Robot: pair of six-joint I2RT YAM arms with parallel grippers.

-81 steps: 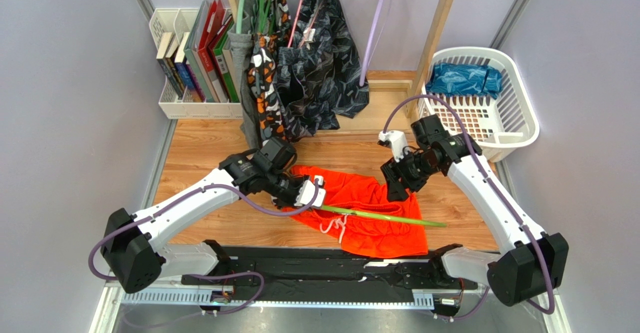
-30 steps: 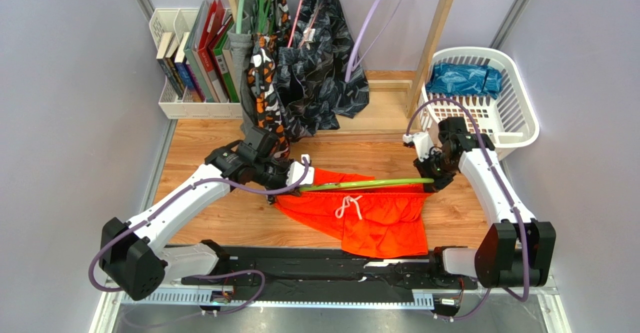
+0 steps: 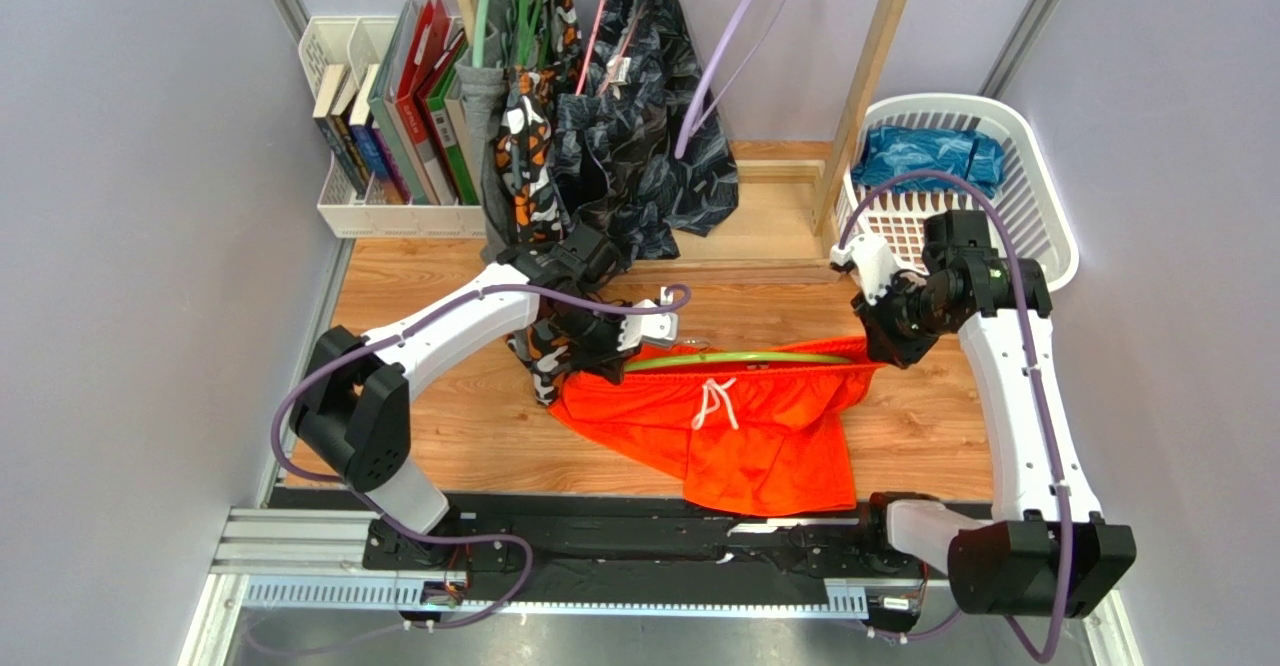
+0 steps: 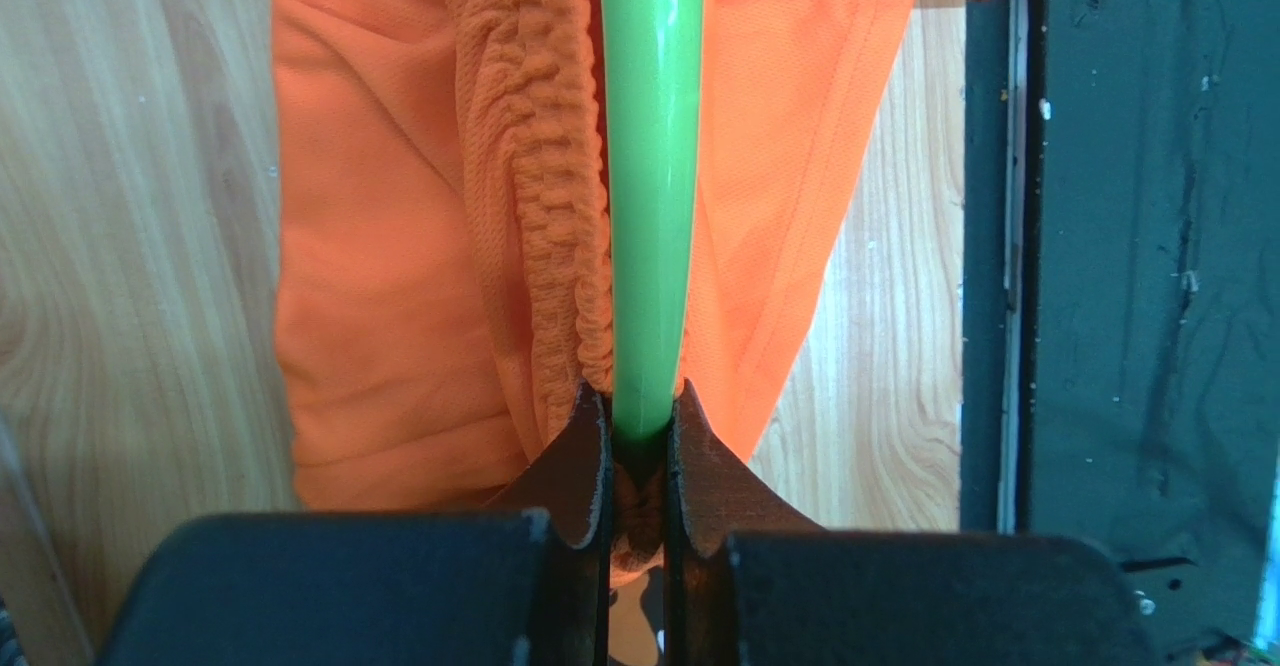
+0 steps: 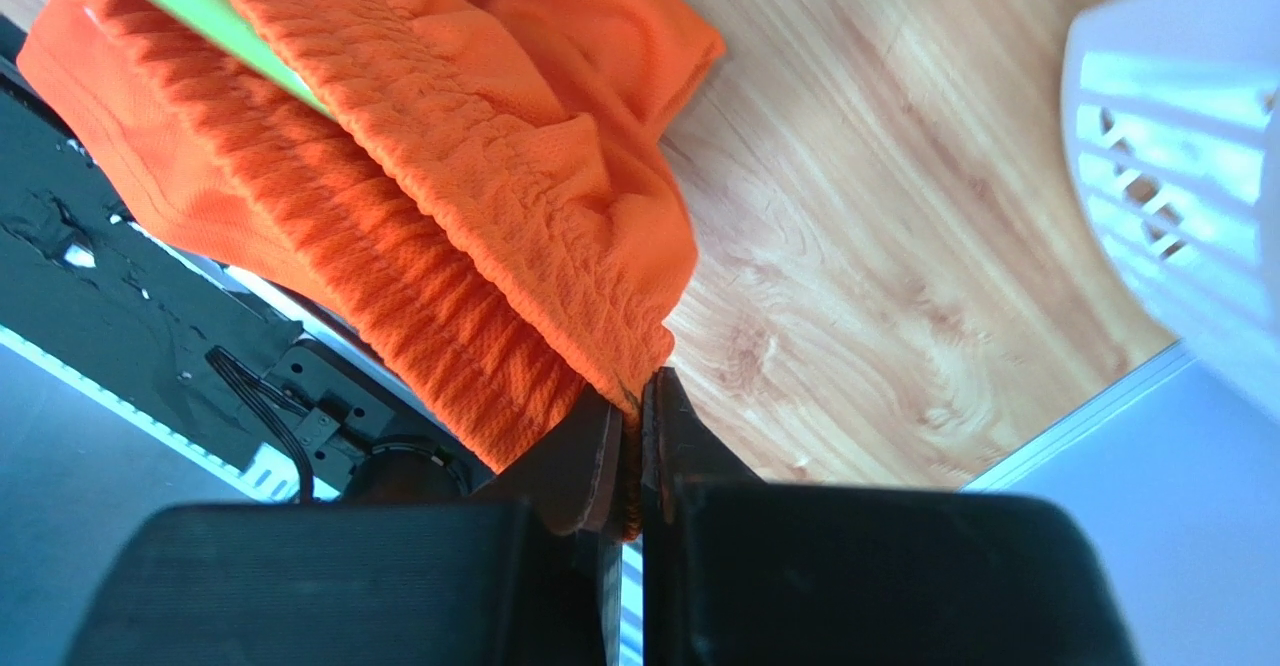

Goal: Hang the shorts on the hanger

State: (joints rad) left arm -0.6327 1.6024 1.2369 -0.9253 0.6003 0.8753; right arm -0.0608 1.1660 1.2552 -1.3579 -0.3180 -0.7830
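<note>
Shorts (image 3: pixel 751 434) and hanger (image 3: pixel 736 356) have shifted slightly back, hanger now nearly level.

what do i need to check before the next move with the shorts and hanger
1. left gripper shut on hanger: ok, the bar is pinched between the jaws.
2. right gripper shut on shorts: ok, it holds a corner of the waistband.
3. hanger inside the waistband: cannot tell, the bar runs along the elastic and fabric hides the rest.
4. drawstring free of the hanger: ok, it hangs below the bar.
5. left arm clear of the hung clothes: cannot tell, they overlap seen from above.
</note>
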